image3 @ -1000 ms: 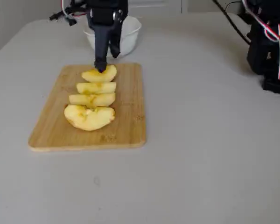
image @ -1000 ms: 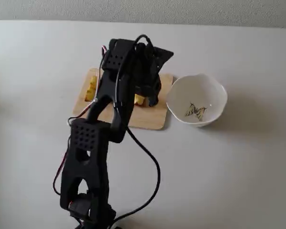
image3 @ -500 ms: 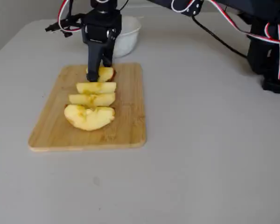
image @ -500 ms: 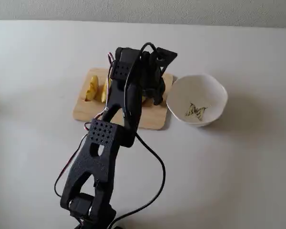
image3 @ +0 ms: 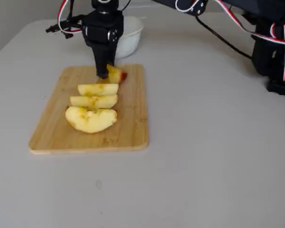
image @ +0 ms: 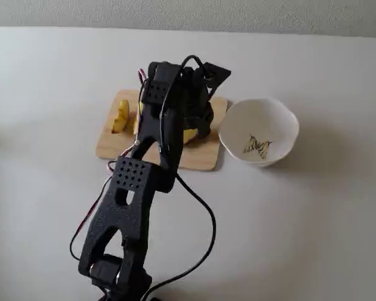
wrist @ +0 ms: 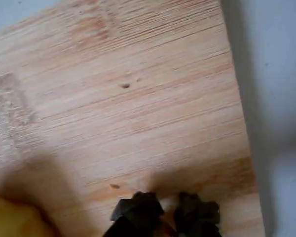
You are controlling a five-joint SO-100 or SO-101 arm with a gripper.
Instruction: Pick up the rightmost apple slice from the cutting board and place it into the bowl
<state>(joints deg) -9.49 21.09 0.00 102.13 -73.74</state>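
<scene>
The cutting board point(image3: 128, 128) lies on the table, and in a fixed view point(image: 113, 147) the arm covers its middle. My gripper point(image3: 103, 73) stands upright at the board's far end, fingertips down at the wood. It is shut on an apple slice point(image3: 117, 75) with red skin, which sticks out to the gripper's right. In the wrist view the fingertips point(wrist: 138, 211) sit close together over the board point(wrist: 138, 98). Two more pale slices point(image3: 99, 89) point(image3: 94, 101) lie in front of it. The white bowl point(image: 282, 119) with a butterfly print stands beside the board.
A larger yellow wedge with brown blotches point(image3: 90, 119) lies nearest the board's front edge. The same wedge point(image: 120, 117) shows at the board's left in a fixed view. The arm's base point(image3: 275, 52) and its cables stand at the right. The bowl point(image3: 132, 38) is just behind the gripper.
</scene>
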